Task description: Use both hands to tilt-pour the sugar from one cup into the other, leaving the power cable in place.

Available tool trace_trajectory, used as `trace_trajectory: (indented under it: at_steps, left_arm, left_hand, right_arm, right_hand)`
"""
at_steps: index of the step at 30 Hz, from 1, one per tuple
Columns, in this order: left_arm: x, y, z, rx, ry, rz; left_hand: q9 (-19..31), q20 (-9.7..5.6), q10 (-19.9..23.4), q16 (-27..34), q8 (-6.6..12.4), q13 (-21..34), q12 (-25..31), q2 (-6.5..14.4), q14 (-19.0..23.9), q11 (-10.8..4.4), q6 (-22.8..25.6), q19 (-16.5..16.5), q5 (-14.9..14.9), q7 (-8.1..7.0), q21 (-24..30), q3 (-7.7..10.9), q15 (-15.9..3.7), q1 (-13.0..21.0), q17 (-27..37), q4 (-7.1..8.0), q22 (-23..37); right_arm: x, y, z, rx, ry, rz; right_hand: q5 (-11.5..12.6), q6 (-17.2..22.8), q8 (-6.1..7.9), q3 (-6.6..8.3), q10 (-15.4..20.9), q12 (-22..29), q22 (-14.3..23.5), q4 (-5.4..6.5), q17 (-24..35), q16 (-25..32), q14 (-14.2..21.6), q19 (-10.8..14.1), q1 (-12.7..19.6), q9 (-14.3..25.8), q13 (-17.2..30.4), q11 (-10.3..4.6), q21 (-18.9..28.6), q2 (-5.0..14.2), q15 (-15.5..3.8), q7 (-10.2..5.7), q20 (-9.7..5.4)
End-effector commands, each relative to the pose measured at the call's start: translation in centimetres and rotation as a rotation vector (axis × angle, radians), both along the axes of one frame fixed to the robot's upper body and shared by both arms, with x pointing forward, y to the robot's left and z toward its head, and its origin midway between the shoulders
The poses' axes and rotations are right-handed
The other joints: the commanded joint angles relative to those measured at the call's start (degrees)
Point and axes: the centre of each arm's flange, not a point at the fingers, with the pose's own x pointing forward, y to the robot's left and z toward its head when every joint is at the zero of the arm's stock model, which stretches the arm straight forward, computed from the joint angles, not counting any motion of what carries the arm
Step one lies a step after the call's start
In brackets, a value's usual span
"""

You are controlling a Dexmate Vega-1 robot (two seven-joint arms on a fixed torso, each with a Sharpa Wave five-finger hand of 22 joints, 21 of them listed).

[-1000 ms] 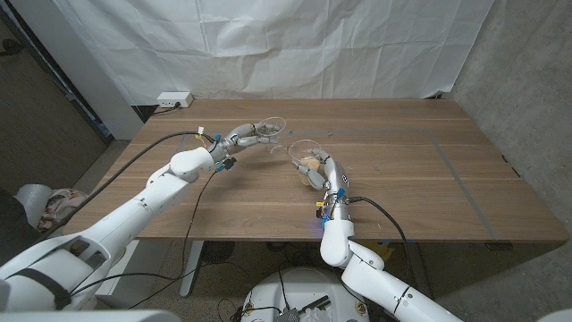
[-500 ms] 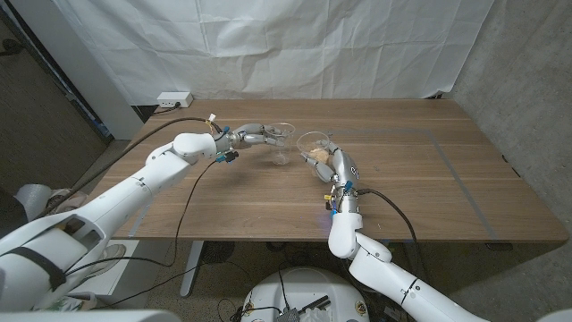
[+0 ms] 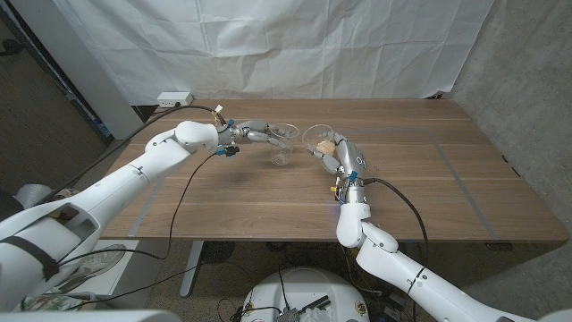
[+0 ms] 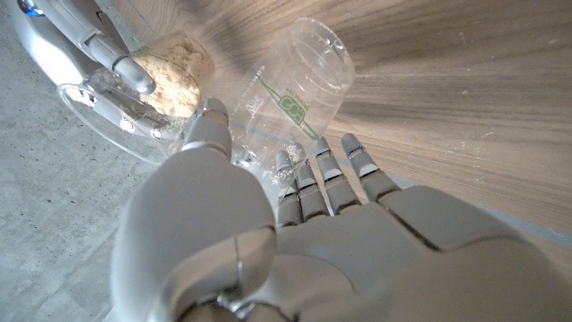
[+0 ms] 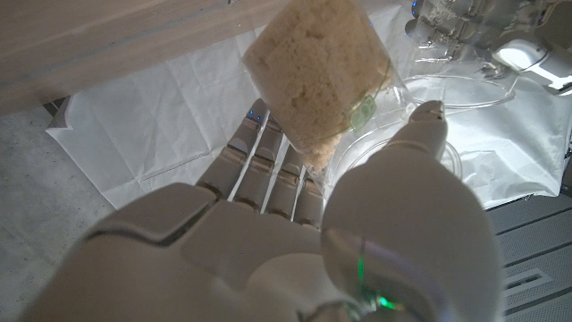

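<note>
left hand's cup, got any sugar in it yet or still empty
Empty: in the left wrist view the clear cup the left hand holds shows only wood grain through its walls, while the other cup holds tan sugar.

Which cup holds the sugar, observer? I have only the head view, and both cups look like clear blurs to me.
Observer: The sugar cup is in the right robot hand; the right wrist view shows tan, clumpy sugar in it.
Operator: And the other one?
Observer: The empty cup, held by the left robot hand, has nothing inside and a green print on its wall.
Operator: Is anything pouring?
Observer: No; the left wrist view shows the sugar sitting at its cup's base.
</note>
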Motion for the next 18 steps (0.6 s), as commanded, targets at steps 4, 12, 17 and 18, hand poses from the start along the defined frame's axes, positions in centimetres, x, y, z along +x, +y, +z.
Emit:
trace_trajectory:
  at_steps: [4,12,17,18]
  left_arm:
    - [-1.3,-1.4,1.5,0.076,-0.061,-0.026]
    - [-1.4,-1.5,1.7,0.109,-0.061,-0.023]
    - [-1.5,-1.7,2.0,0.125,-0.069,-0.026]
    - [-1.5,-1.8,2.0,0.125,-0.069,-0.028]
  left_hand:
    - [0.02,-0.25,-0.05,-0.08,-0.28,0.37,-0.10,0.63,-0.11,-0.48,0.33,-0.13,0.31,-0.23,-0.04,0.20,-0.46,0.38,0.30,-0.39,0.21]
    - [0.02,-0.35,-0.12,-0.07,-0.34,0.44,-0.12,0.70,-0.12,-0.53,0.48,-0.25,0.32,-0.39,0.01,0.25,-0.67,0.56,0.32,-0.61,0.22]
    - [0.03,-0.32,-0.16,-0.09,-0.42,0.47,-0.12,0.78,-0.20,-0.41,0.45,-0.25,0.33,-0.36,0.07,0.31,-0.63,0.71,0.33,-0.73,0.23]
    - [0.03,-0.38,-0.04,-0.09,-0.41,0.48,-0.08,0.74,-0.16,-0.43,0.52,-0.24,0.33,-0.40,0.08,0.32,-0.66,0.76,0.32,-0.79,0.23]
  right_arm:
    - [0.8,-1.3,1.5,-0.091,-0.002,-0.109]
    - [1.2,-1.5,1.8,-0.129,0.002,-0.133]
    - [1.6,-1.5,2.4,-0.158,0.000,-0.145]
    - [1.6,-1.5,2.5,-0.156,-0.001,-0.147]
  right_hand:
    - [-0.17,-0.25,0.13,-0.37,-0.30,0.25,0.04,0.28,0.41,-0.83,-0.10,0.37,0.23,0.00,-0.09,-0.05,0.37,0.62,-7.26,-0.42,0.76]
    - [-0.20,-0.44,0.13,-0.51,-0.45,0.35,0.01,0.38,0.72,-1.25,-0.17,0.25,0.21,-0.09,-0.06,-0.39,0.43,0.55,-7.35,-0.56,0.65]
    - [-0.19,-0.33,0.21,-0.49,-0.30,0.42,-0.01,0.41,0.88,-1.34,0.14,0.45,0.32,-0.14,-0.16,-0.03,0.57,0.69,-7.28,-0.47,0.76]
    - [-0.20,-0.40,0.19,-0.54,-0.39,0.40,-0.01,0.45,0.92,-1.42,0.08,0.31,0.25,-0.15,-0.15,-0.17,0.52,0.64,-7.35,-0.53,0.69]
